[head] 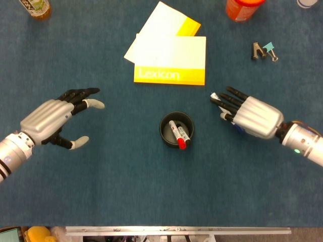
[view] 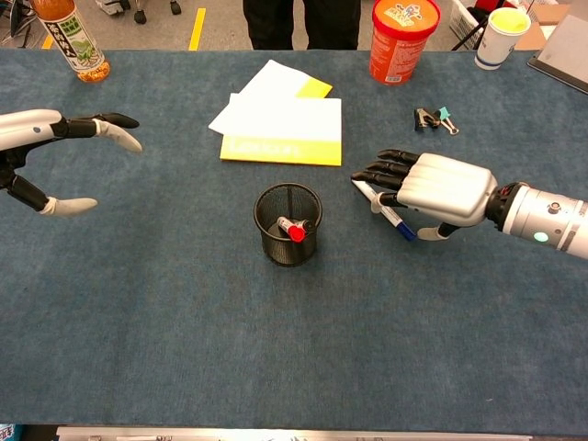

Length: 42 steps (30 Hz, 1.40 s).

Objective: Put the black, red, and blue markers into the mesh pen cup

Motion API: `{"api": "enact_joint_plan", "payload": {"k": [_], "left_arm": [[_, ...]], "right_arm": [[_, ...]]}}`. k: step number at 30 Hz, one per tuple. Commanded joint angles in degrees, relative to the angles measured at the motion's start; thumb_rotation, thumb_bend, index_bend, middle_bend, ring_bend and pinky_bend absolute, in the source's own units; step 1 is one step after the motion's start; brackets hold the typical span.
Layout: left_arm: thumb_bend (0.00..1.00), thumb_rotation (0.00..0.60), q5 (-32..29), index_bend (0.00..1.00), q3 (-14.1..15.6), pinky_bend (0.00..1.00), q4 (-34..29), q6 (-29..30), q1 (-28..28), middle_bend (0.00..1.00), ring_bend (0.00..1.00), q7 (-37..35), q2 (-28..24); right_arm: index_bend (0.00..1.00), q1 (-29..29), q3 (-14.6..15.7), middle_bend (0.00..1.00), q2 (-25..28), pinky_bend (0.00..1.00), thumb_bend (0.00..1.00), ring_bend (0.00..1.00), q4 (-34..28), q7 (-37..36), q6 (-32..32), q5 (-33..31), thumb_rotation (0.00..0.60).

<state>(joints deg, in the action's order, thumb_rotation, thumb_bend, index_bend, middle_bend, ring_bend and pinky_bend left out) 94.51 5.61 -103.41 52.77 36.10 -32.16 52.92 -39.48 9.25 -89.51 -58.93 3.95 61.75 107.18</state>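
The right hand (view: 432, 191) holds the blue marker (view: 390, 214), which lies slanted toward the mesh pen cup (view: 288, 223) just to its left, mid-table. The left hand (head: 55, 118) hangs open and empty, farther off.

The bench (view: 184, 349) is teal blue. The mesh pen cup (view: 288, 225) is black wire, with a red-capped marker (view: 293, 229) inside. Yellow-and-white notepads (view: 283, 129) carry pale lettering. Silver hands have black fingers (view: 386, 171).
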Motion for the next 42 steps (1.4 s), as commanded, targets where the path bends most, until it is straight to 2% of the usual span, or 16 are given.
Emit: {"api": "enact_joint_plan", "payload": {"k": [1, 11, 20, 42], "left_arm": [[0.31, 0.600, 0.05, 0.19, 0.05, 0.01, 0.06, 0.17, -0.11, 0.00, 0.00, -0.16, -0.15], [0.31, 0.600, 0.36, 0.19, 0.14, 0.01, 0.01, 0.43, -0.27, 0.00, 0.00, -0.44, -0.38], [0.31, 0.600, 0.50, 0.19, 0.27, 0.01, 0.22, 0.47, -0.37, 0.00, 0.00, -0.80, -0.50], [0.31, 0.600, 1.30, 0.19, 0.53, 0.01, 0.10, 0.67, -0.27, 0.00, 0.00, -1.79, -0.95]], "right_arm": [[0.34, -0.22, -0.17, 0.05, -0.38, 0.00, 0.19, 0.00, 0.03, 0.06, -0.27, -0.27, 0.600], [0.41, -1.11, -1.48, 0.09, -1.78, 0.00, 0.26, 0.00, -2.18, 0.69, -3.03, -2.97, 0.600], [0.47, -0.77, -1.18, 0.12, -0.97, 0.00, 0.30, 0.00, -2.79, 0.99, -2.63, -3.61, 0.600], [0.48, -0.62, 0.09, 0.13, -0.21, 0.00, 0.29, 0.00, -1.90, -0.38, -0.54, -2.50, 0.600]]}}
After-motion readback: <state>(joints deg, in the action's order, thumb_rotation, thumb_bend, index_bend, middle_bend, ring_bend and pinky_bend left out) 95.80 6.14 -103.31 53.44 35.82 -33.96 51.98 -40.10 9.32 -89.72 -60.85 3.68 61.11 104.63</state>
